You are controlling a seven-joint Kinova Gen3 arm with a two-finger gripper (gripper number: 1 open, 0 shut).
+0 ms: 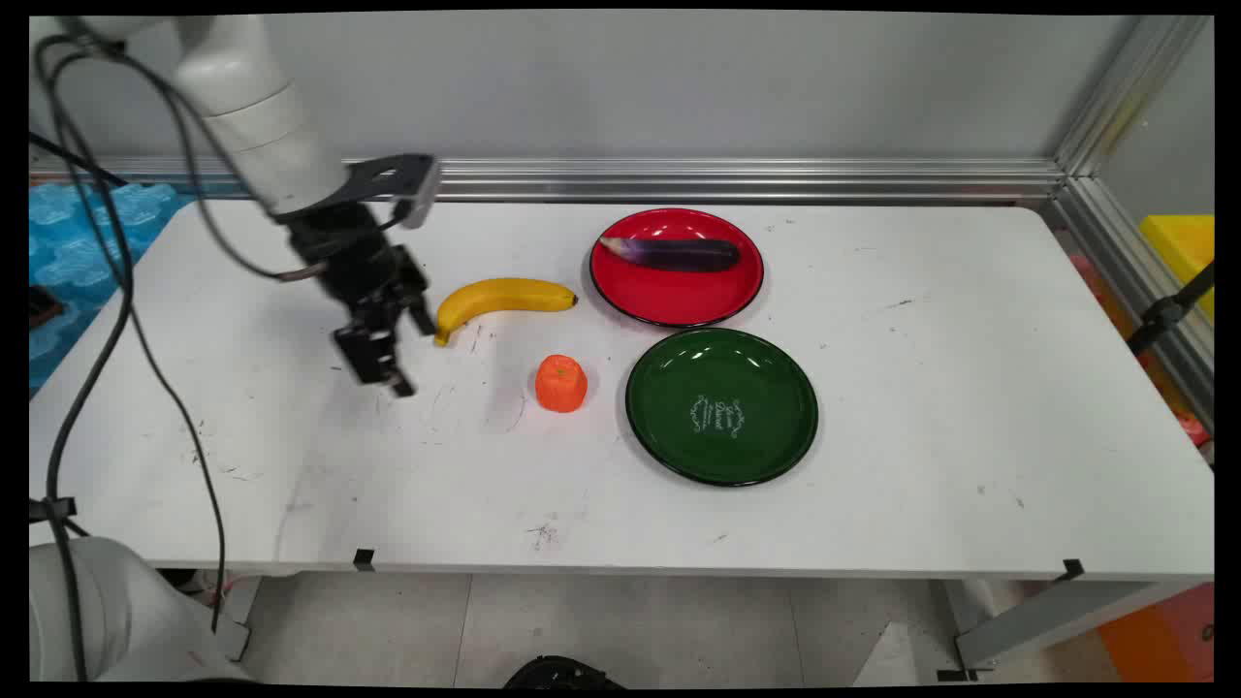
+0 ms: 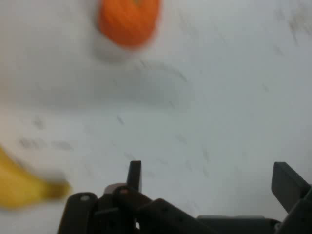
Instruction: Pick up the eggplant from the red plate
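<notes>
Table (image 1: 873,504): was matt white, scuffed with dark marks.
Red plate (image 1: 679,296): looked glossy, enamel-like.
Green plate (image 1: 669,436), beside the red plate: was equally shiny.
Banana (image 1: 504,296): was smooth, plastic-looking.
Gripper (image 1: 388,354): was matt black.

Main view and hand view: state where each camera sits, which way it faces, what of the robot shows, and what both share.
Main view: fixed above the table's near side, looking down across the white table toward the wall; shows the white arm and black two-finger gripper.
Hand view: on the hand, looking along the open gripper at the tabletop; linkage and fingers show.
Shared: the yellow banana and the orange round fruit.
</notes>
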